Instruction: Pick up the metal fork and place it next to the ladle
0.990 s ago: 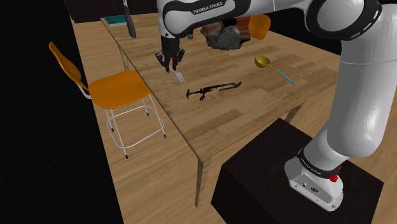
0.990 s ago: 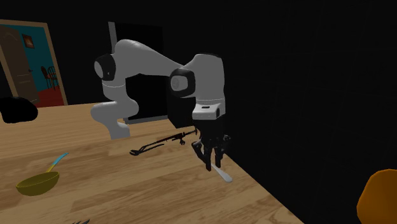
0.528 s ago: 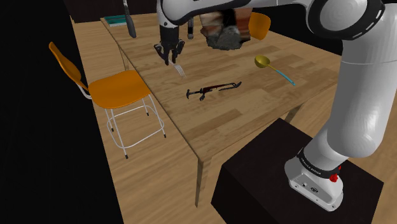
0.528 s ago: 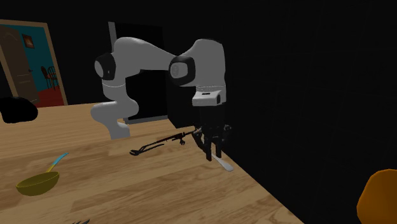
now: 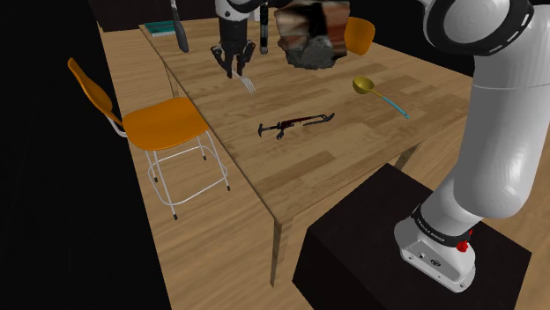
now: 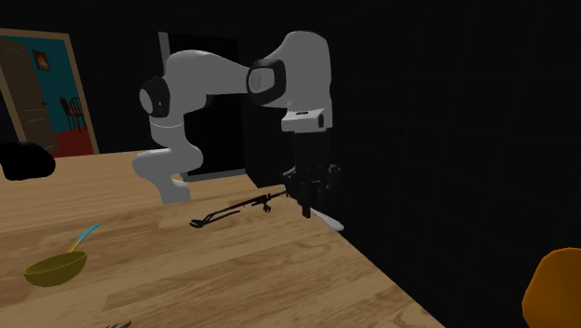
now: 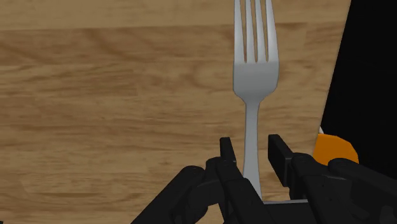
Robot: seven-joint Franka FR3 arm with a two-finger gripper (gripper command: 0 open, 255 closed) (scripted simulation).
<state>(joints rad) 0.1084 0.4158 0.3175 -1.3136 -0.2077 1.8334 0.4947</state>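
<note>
Wooden table [image 5: 353, 141]; tool [image 7: 250, 144] clasps fork [image 7: 256, 70]; ladle [image 5: 363, 85] well apart.

My shoulder camera sits beside and a little behind my stand [image 5: 397, 229], looking down over the table [image 5: 348, 151]. The second camera stands low across that table, facing my arm, and shares the ladle [image 5: 363, 85] and tabletop. My wrist camera looks closely along my fingers [image 7: 280, 153] at the fork [image 7: 256, 76] they clasp, over the wood.

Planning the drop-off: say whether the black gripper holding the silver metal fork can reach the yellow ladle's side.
Probably yes. The gripper holds the fork above the wooden table, bare tabletop lies beside the ladle, and the black hand tool lies off that path.
</note>
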